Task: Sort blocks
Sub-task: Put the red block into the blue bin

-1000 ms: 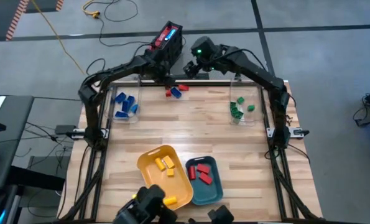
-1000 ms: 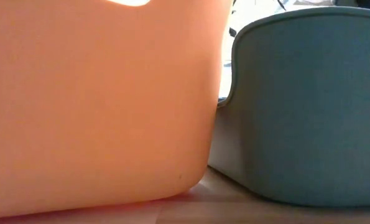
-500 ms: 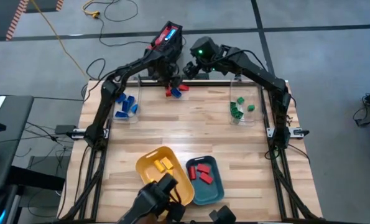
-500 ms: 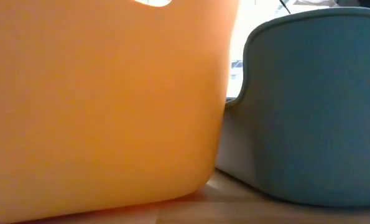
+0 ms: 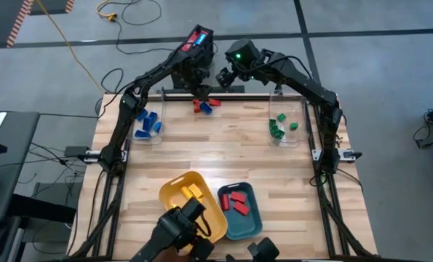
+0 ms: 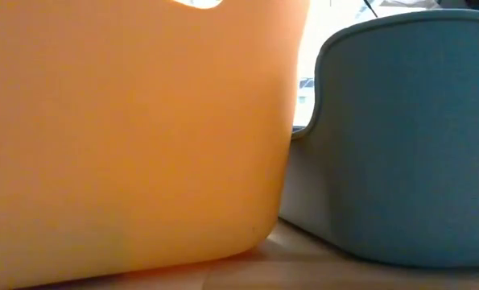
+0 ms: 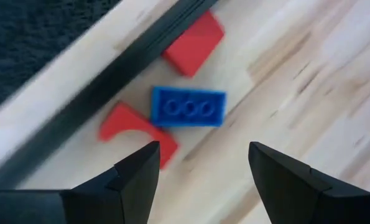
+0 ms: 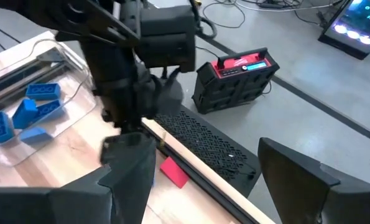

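At top centre of the high view, the left end effector (image 5: 199, 93) hangs over the far bench (image 5: 201, 153) edge, fingers spread, nothing between them. Left wrist view: both fingers (image 7: 135, 174) straddle empty wood, a blue block (image 7: 188, 107) just beyond, with one red block (image 7: 194, 42) against the dark rail and another red block (image 7: 135, 127) touching the blue one's side. No contact with any of them. Right end effector (image 5: 225, 78) sits just right of it, off the bench edge, also spread and empty. Other blocks: blue ones in the clear container (image 5: 147, 124) upper left, green ones in the container (image 5: 281, 125) upper right, yellow in the yellow tray (image 5: 174, 191), red in the teal tray (image 5: 251, 218) at bottom centre.
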`<control>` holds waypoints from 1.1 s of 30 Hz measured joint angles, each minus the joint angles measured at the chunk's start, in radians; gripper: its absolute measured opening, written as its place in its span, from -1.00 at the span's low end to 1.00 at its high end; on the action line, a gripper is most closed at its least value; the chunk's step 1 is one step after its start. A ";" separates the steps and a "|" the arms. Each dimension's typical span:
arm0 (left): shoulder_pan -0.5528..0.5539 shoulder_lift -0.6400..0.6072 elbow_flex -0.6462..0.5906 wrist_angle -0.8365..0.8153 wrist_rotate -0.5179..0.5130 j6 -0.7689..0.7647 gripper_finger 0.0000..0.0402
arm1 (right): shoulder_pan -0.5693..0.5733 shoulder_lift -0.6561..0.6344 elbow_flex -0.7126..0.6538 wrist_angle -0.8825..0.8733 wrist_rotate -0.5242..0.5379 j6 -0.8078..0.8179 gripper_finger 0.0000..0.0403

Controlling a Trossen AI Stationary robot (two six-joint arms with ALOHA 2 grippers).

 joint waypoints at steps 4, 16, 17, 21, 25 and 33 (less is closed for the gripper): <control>0.004 0.001 0.014 -0.089 -0.048 0.219 0.14 | -0.004 0.000 0.000 0.003 -0.010 0.000 0.48; 0.016 0.002 0.014 -0.079 -0.239 0.487 -0.03 | -0.003 0.000 0.000 0.043 -0.066 -0.027 0.48; 0.016 0.002 0.014 -0.072 -0.269 0.507 -0.03 | -0.003 0.000 0.000 0.050 -0.076 -0.030 0.48; 0.014 0.002 0.014 -0.065 -0.364 0.614 -0.03 | -0.002 0.000 0.000 0.072 -0.101 -0.057 0.48; 0.001 0.002 0.014 -0.033 -0.353 0.739 -0.03 | -0.007 0.000 0.000 0.072 -0.103 -0.071 0.48; -0.014 0.016 0.004 0.036 -0.314 0.884 -0.03 | -0.001 0.000 0.000 0.066 -0.104 -0.071 0.48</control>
